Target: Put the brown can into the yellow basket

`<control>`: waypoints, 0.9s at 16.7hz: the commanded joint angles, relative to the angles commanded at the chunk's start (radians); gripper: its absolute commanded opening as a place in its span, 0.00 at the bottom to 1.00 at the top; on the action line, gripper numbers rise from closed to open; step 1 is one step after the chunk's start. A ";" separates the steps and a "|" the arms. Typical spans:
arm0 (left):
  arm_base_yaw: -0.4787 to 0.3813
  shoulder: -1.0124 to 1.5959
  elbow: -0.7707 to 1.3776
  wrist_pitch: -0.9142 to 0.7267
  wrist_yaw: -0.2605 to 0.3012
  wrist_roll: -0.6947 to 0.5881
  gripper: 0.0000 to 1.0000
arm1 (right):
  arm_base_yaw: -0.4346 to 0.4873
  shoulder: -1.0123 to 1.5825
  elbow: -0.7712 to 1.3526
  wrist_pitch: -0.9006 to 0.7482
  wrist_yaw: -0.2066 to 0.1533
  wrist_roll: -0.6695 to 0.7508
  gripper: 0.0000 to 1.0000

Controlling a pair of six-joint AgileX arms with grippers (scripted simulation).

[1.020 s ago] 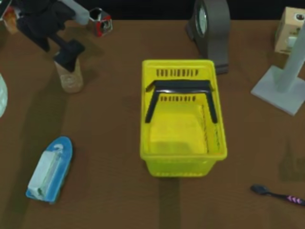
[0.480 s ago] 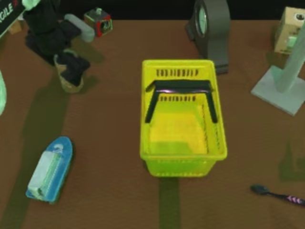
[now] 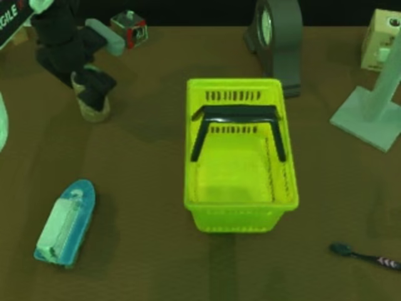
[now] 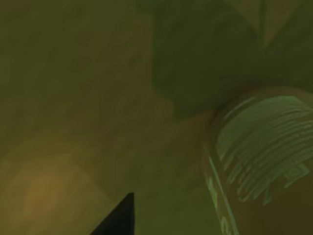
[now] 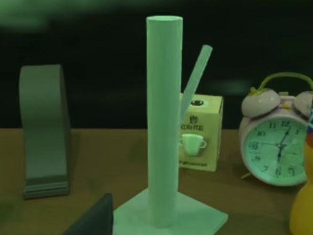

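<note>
Top view: my left gripper (image 3: 94,88) sits over the brown can (image 3: 93,108); finger state unclear. I'd confirm a centred grasp before lifting toward the yellow basket (image 3: 188,150).

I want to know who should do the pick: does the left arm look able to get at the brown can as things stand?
Probably yes. The left gripper is already down over the brown can at the table's far left, and nothing stands between them. The left wrist view shows the can close beside a fingertip. The right arm is out of the top view.

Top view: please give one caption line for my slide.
Left end effector down over small light-brown can at table's far left; bright yellow slotted plastic basket waits centre.
</note>
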 joint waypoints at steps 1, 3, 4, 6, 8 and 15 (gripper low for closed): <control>0.000 0.000 0.000 0.000 0.000 0.000 0.62 | 0.000 0.000 0.000 0.000 0.000 0.000 1.00; 0.000 0.000 0.000 0.000 0.000 0.000 0.47 | 0.000 0.000 0.000 0.000 0.000 0.000 1.00; 0.000 0.000 0.000 0.000 0.000 0.000 0.40 | 0.000 0.000 0.000 0.000 0.000 0.000 1.00; 0.000 0.000 0.000 0.000 0.000 0.000 0.25 | 0.000 0.000 0.000 0.000 0.000 0.000 1.00; 0.000 0.000 0.000 0.000 0.000 0.000 0.10 | 0.000 0.000 0.000 0.000 0.000 0.000 1.00; 0.000 0.000 0.000 0.000 0.000 0.000 0.00 | 0.000 0.000 0.000 0.000 0.000 0.000 1.00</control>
